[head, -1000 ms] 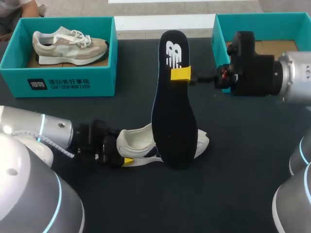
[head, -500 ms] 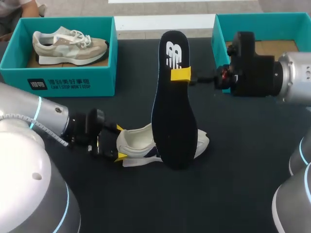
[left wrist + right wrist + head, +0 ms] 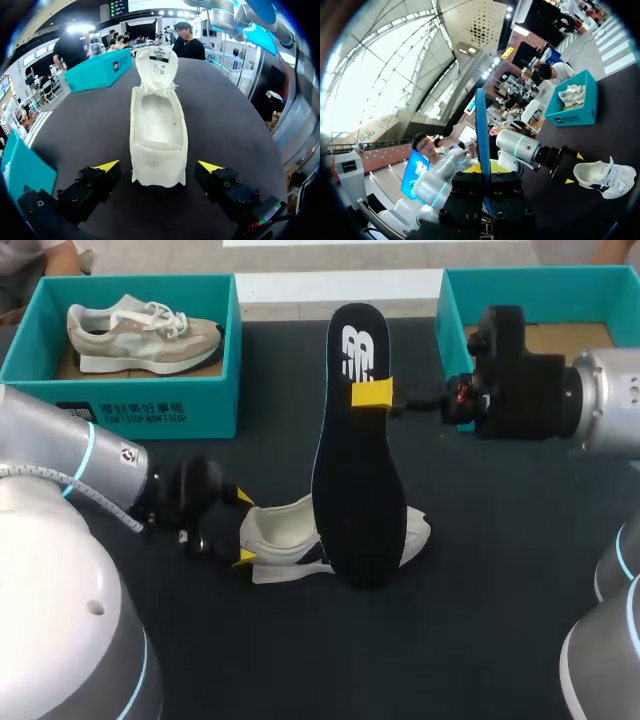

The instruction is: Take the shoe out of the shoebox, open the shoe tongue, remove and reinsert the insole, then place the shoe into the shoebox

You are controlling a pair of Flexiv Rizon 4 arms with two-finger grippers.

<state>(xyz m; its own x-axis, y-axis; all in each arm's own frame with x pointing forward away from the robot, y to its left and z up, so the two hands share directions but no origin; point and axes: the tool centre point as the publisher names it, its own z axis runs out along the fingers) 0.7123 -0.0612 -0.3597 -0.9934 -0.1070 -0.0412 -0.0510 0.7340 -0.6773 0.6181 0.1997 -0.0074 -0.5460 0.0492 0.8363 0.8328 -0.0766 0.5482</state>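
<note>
Lying on its sole on the dark table [image 3: 480, 590], the white shoe [image 3: 290, 540] sits near the middle with its heel toward the left gripper [image 3: 243, 527]. That gripper's fingers are spread to either side of the heel, and the left wrist view shows a gap on both sides, so nothing grips the shoe. The black insole [image 3: 355, 470] stands upright over the shoe's opening, pinched near its upper end by the right gripper [image 3: 372, 393]. Whether its lower tip is already inside the shoe cannot be told.

The main risk is that the loose shoe slides or rolls when the insole is pushed in. The tip could also snag on the collar or the folded-back tongue. Because the insole is held so far from its lower end, it may bend or swivel in the pinch instead of feeding toward the toe.

A second ago the left fingers were close against the heel. They have since opened and drawn back a little, while the shoe, insole and right gripper are unchanged.

Behind on the left, a teal shoebox [image 3: 120, 410] holds a beige sneaker [image 3: 140, 335]. A second teal shoebox [image 3: 450, 305] stands behind on the right.
</note>
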